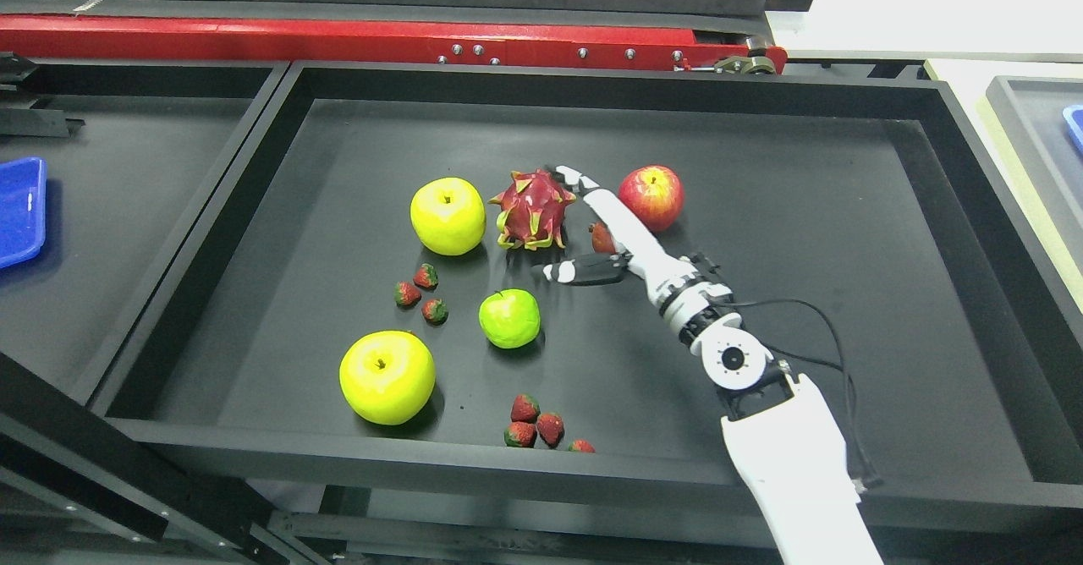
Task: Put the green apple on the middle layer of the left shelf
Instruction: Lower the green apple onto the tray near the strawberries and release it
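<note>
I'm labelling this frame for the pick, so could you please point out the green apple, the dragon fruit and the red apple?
green apple (509,319), head view, middle of its top face.
dragon fruit (531,210), head view, centre of its pink body.
red apple (651,196), head view, middle of its visible skin.

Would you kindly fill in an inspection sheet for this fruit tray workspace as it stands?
Surface: black tray, fruit lying loose in it.
Job's things: green apple on the tray floor, ungrasped.
Clutter: two yellow apples, dragon fruit, red apple, scattered strawberries.
Hands: right hand open, right of the green apple, beside the dragon fruit; left not in view.
Cables: black cable looping off the right wrist.
Surroundings: red rail behind, blue tray at left.
</note>
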